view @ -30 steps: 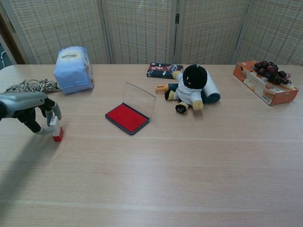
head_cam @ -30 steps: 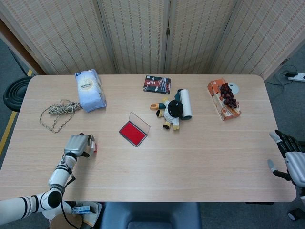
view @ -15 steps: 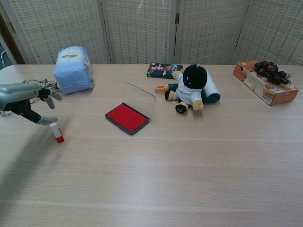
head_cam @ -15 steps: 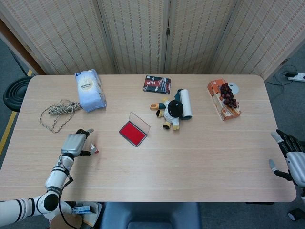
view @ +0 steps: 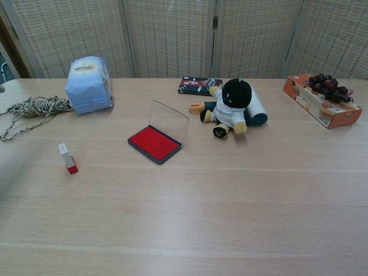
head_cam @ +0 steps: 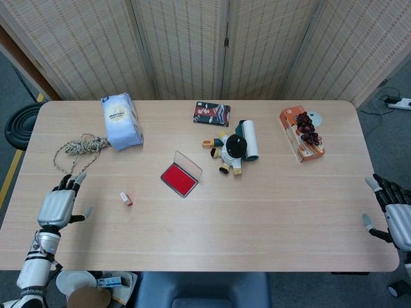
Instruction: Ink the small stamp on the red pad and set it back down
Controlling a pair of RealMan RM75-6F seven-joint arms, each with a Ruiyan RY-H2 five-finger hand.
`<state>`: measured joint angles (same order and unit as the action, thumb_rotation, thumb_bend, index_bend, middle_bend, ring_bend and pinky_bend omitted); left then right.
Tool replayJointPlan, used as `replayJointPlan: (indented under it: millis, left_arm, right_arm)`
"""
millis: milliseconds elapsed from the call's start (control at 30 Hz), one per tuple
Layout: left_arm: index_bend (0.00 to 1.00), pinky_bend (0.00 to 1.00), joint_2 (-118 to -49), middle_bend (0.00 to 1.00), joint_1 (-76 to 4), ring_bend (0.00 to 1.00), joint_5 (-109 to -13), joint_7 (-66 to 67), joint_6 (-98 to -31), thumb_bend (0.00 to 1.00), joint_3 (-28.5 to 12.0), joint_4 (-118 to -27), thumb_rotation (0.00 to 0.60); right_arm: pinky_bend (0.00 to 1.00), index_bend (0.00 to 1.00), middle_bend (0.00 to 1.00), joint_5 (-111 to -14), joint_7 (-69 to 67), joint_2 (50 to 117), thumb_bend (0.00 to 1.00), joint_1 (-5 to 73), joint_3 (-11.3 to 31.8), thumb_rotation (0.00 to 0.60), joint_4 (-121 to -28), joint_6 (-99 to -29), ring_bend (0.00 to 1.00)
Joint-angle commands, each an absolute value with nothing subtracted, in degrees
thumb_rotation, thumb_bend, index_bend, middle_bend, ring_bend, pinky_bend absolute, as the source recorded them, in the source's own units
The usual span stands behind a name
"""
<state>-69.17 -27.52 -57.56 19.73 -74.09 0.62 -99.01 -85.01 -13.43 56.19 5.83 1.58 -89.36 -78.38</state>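
Note:
The small stamp, white on top with a red base, stands on the table by itself, left of the red ink pad, whose clear lid is raised. My left hand is well to the stamp's left near the table's left edge, fingers spread and holding nothing; the chest view does not show it. My right hand hangs open off the table's right edge, far from everything.
A coil of rope and a blue-white bag lie at the back left. A plush toy with a white roll, a dark booklet and an orange box with grapes sit across the back.
My left hand let go of the stamp, opened, and pulled back left toward the table edge. The stamp stays standing where it was set. The right hand has barely moved.

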Motion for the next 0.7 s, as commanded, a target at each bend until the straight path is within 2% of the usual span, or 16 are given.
replayJointPlan:
  millis: [33, 133, 333, 700]
  left_arm:
    - [0.00, 0.17, -69.94, 0.01, -21.20, 0.00, -65.94, 8.22, -78.11, 0.30, 3.40, -89.45, 0.547]
    - [0.00, 0.14, -70.84, 0.00, -19.20, 0.00, -68.49, 4.09, -79.15, 0.30, 3.52, -85.20, 0.553]
    - [0.00, 0.00, -68.99, 0.00, -17.87, 0.00, -69.79, 3.26, -78.37, 0.30, 2.72, -84.53, 0.549]
    - [0.00, 0.00, -66.77, 0.00, -16.17, 0.00, -72.09, 0.97, -76.54, 0.30, 1.58, -84.37, 0.549]
  right_arm:
    - [0.00, 0.02, 0.00, -82.26, -10.39, 57.37, 0.42, 6.22, 2.51, 0.600, -89.13, -77.09, 0.00]
    - [0.00, 0.02, 0.00, -79.61, -6.55, 58.60, 0.42, 6.48, 3.20, 0.600, -89.40, -76.15, 0.00]
    - [0.00, 0.02, 0.00, -76.98, -2.44, 60.00, 0.42, 7.18, 3.81, 0.600, -89.83, -74.49, 0.00]
    - [0.00, 0.02, 0.00, -76.41, 1.40, 60.75, 0.42, 6.35, 4.35, 0.600, -91.13, -76.98, 0.00]
